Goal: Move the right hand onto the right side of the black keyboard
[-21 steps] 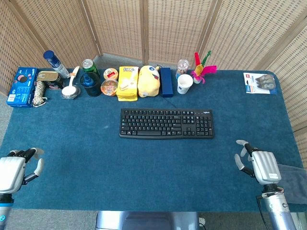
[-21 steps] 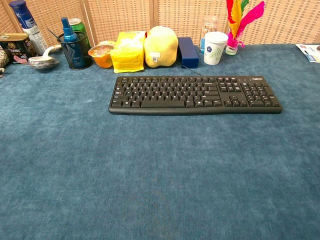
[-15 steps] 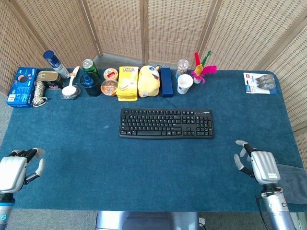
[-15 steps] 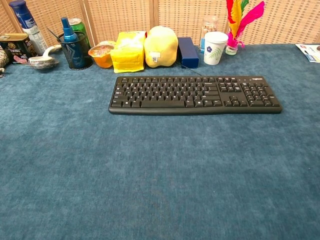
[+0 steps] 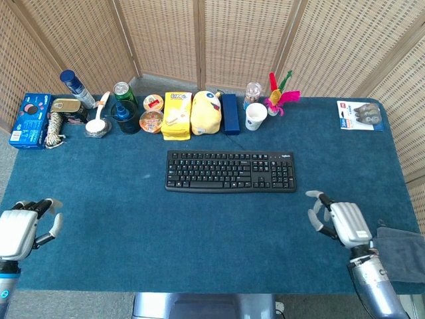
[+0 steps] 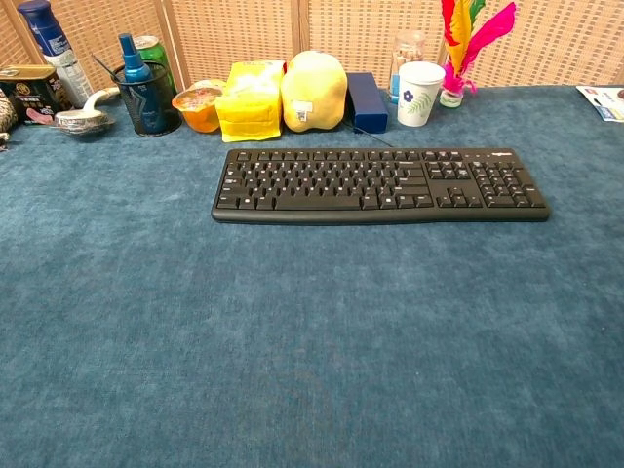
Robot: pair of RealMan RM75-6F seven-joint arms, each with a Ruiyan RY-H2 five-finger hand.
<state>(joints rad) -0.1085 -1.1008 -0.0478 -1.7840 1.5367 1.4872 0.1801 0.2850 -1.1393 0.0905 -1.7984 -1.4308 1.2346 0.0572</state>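
I am bringing my right hand (image 5: 340,222) toward the black keyboard (image 5: 230,171), which is lying mid-worktop (image 5: 199,226), well apart from it. The fingers (image 5: 316,214) are spread and holding nothing. Next I am reaching forward and leftward, over the number-pad end.

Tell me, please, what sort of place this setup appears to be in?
Probably an indoor robot test bench: a blue-covered table ringed by wicker screens, with a black keyboard and a row of assorted props such as a paper cup.
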